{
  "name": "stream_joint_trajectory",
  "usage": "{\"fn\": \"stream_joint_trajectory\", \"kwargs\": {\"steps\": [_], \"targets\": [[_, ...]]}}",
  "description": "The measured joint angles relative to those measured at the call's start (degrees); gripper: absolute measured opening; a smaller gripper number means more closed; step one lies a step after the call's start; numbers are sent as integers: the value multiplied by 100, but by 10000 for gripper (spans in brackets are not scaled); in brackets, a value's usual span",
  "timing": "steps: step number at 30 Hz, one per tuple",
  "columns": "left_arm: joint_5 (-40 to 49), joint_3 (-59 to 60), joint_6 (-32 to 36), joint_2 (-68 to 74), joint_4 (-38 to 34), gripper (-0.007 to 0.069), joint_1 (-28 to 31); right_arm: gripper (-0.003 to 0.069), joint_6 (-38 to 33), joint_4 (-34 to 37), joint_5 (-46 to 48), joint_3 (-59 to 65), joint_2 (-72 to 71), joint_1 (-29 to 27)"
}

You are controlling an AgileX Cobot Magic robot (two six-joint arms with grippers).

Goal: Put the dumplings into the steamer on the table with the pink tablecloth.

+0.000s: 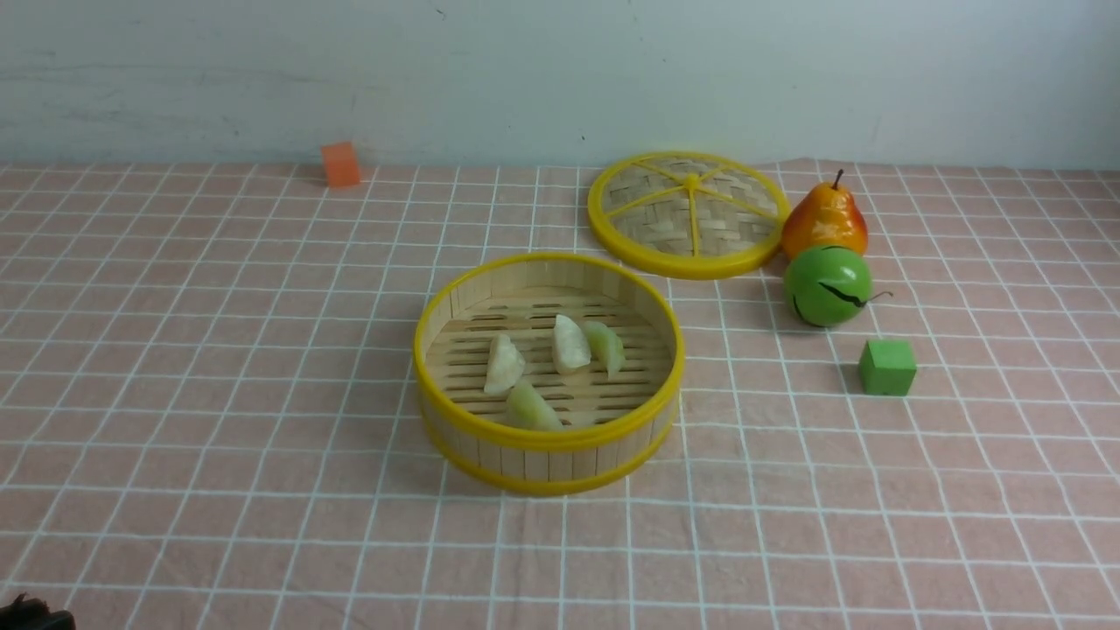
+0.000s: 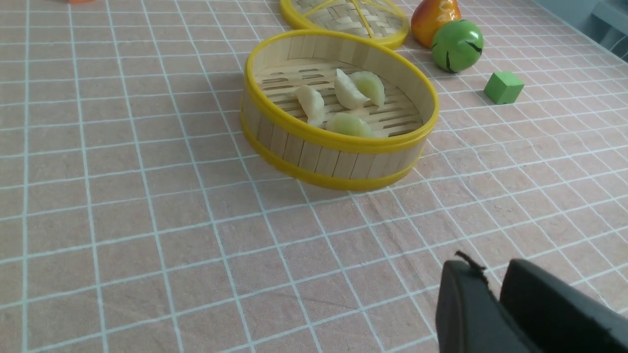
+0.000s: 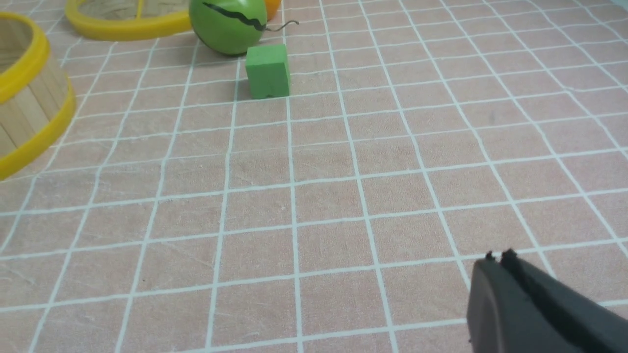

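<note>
The round bamboo steamer (image 1: 547, 437) with yellow rims stands in the middle of the table on the pink tablecloth (image 1: 219, 350). Several pale dumplings (image 1: 570, 344) lie on its slatted floor, also seen in the left wrist view as dumplings (image 2: 351, 90) inside the steamer (image 2: 338, 142). My left gripper (image 2: 493, 274) hovers over bare cloth on the near side of the steamer, a narrow gap between its fingers and nothing in it. My right gripper (image 3: 498, 257) is shut and empty over the cloth, well short of the steamer's wall (image 3: 29, 88).
The flat woven lid (image 1: 687, 214) lies behind the steamer to the right. Beside it are a pear (image 1: 824, 219), a green ball (image 1: 827, 284) and a green cube (image 1: 887, 367). An orange cube (image 1: 340, 164) sits by the back wall at left.
</note>
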Motion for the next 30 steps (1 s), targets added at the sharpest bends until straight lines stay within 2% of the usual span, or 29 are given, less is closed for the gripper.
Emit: {"fn": "stream_joint_trajectory", "kwargs": {"steps": [24,27,28,29,30], "targets": [[31,1,0,0,117,126,0,-9,0,0,7,0,0,0],[-156,145,0,-12,142,112,71,-6,4,0,7,0,0,0],[-479,299,0,-69,142,74,266,-3,4,0,7,0,0,0],[-524,347,0,-79,142,68,296,-3,4,0,7,0,0,0],[-933,560,0,-187,142,16,558,-2,4,0,7,0,0,-2]]}}
